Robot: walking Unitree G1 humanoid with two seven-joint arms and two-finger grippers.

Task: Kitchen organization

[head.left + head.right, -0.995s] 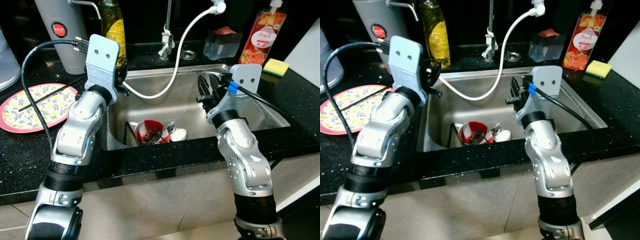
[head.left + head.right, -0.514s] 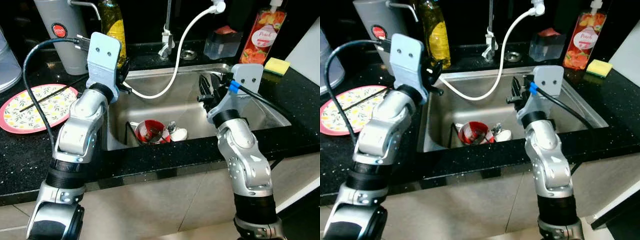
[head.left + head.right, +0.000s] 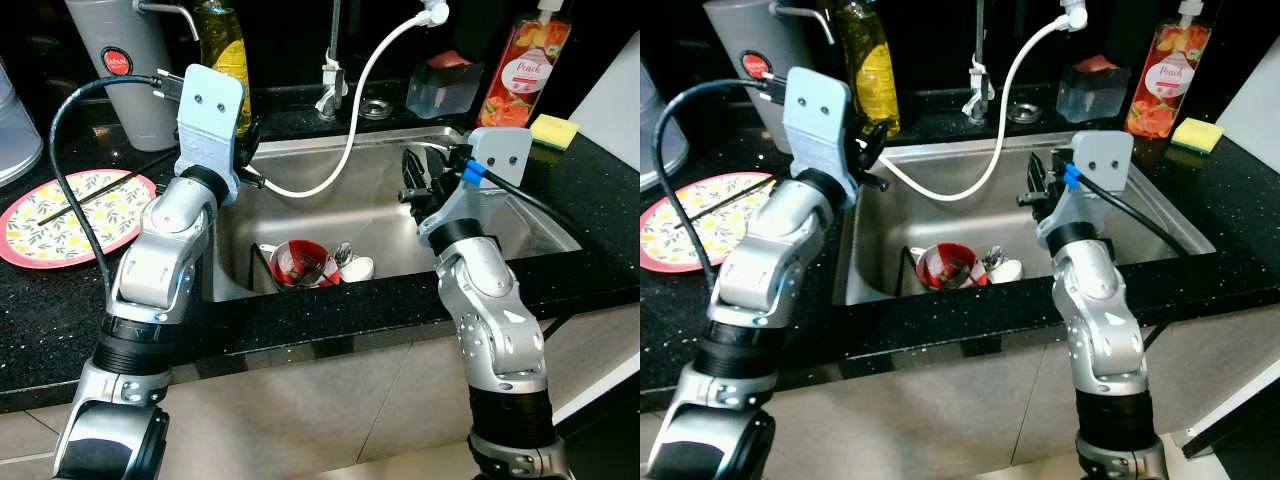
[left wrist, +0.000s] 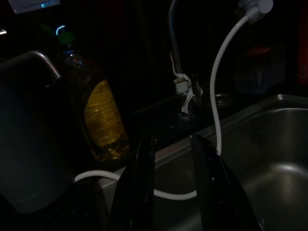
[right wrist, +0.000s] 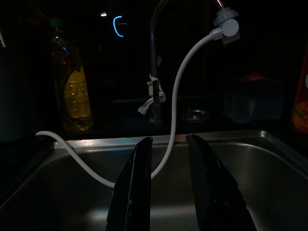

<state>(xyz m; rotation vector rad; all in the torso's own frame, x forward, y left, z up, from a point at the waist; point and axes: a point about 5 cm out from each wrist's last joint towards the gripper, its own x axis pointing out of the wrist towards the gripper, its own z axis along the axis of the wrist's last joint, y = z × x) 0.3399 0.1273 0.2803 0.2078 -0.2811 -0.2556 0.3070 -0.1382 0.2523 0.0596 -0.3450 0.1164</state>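
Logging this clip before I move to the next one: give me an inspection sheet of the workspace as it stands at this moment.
Surface: black speckled counter around a steel sink.
Job's things: red bowl with utensils and a white dish in the sink; floral plate with chopsticks on the counter to the robot's left.
Clutter: oil bottle, grey canister, peach soap bottle, yellow sponge, clear container.
Grippers: left gripper open, empty, over the sink's left rim; right gripper open, empty, above the basin.
Cables: white hose from the tap across the sink to the grey canister; black cables on both arms.
Surroundings: tiled floor, cabinet front.
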